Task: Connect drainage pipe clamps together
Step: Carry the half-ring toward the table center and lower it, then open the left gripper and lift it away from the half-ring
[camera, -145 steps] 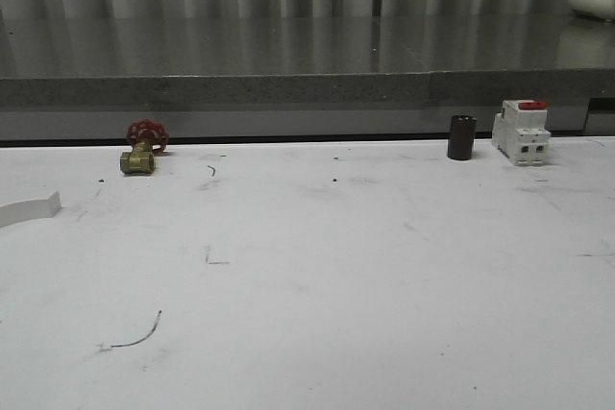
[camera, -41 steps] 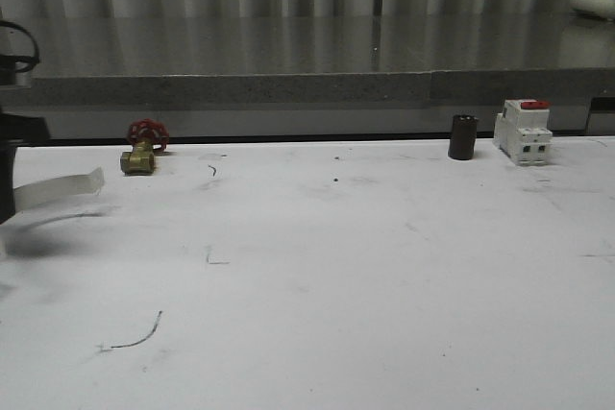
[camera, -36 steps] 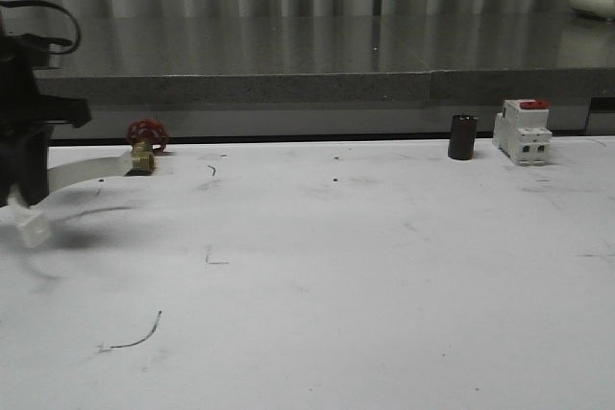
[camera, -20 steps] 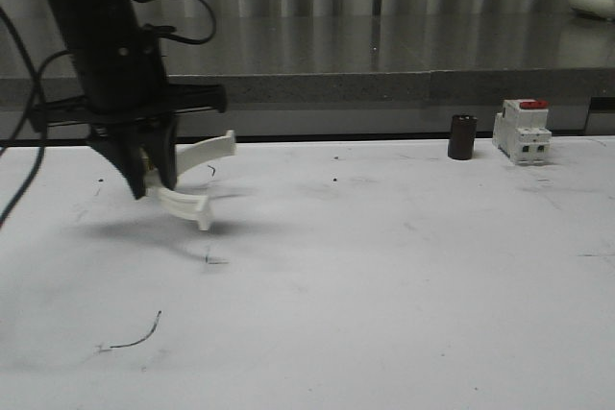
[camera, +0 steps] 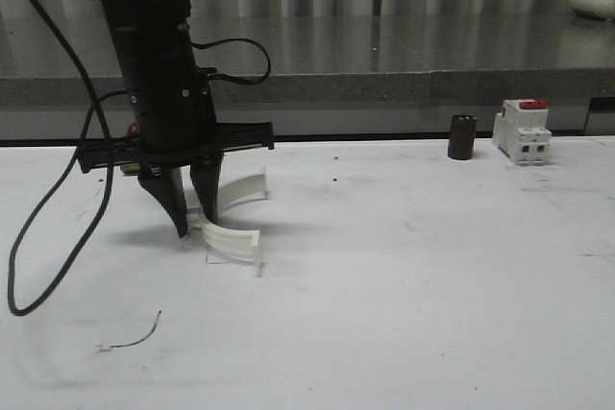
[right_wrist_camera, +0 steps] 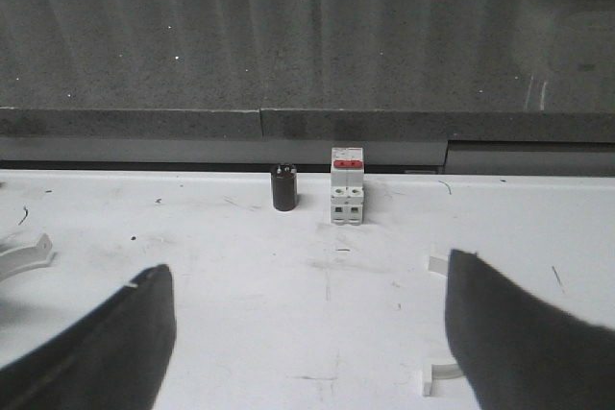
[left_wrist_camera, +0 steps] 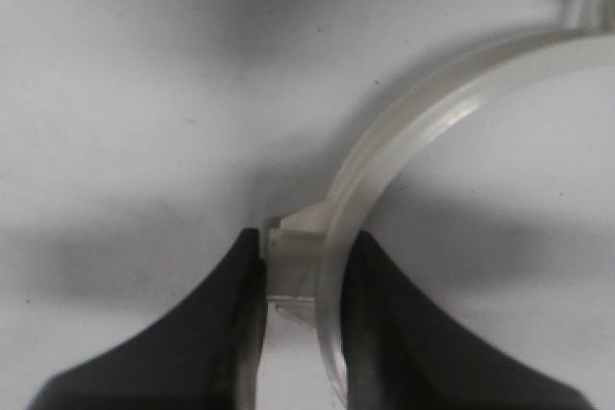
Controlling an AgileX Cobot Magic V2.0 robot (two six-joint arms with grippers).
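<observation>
My left gripper (camera: 192, 221) is shut on one white half-ring drainage pipe clamp (camera: 235, 237), left of the table's middle. The clamp's lower end is at or just above the tabletop. The left wrist view shows the black fingers (left_wrist_camera: 394, 333) pinching the clamp's side lug, and the arc of the clamp (left_wrist_camera: 404, 141) curves away from them. My right gripper (right_wrist_camera: 307, 333) is open over bare table with nothing between its fingers. White ends of a second clamp (right_wrist_camera: 437, 263) peek out beside one of its fingers (right_wrist_camera: 528, 333). That finger covers the rest of this clamp.
A white breaker with a red top (camera: 522, 132) and a black cylinder (camera: 461, 137) stand at the back right, below a raised grey ledge (camera: 384, 88). The left arm's black cable (camera: 38, 266) hangs down at the left.
The left arm has come in from the table's left edge with the clamp in its gripper. It has moved right toward the middle and come lower over the table.
</observation>
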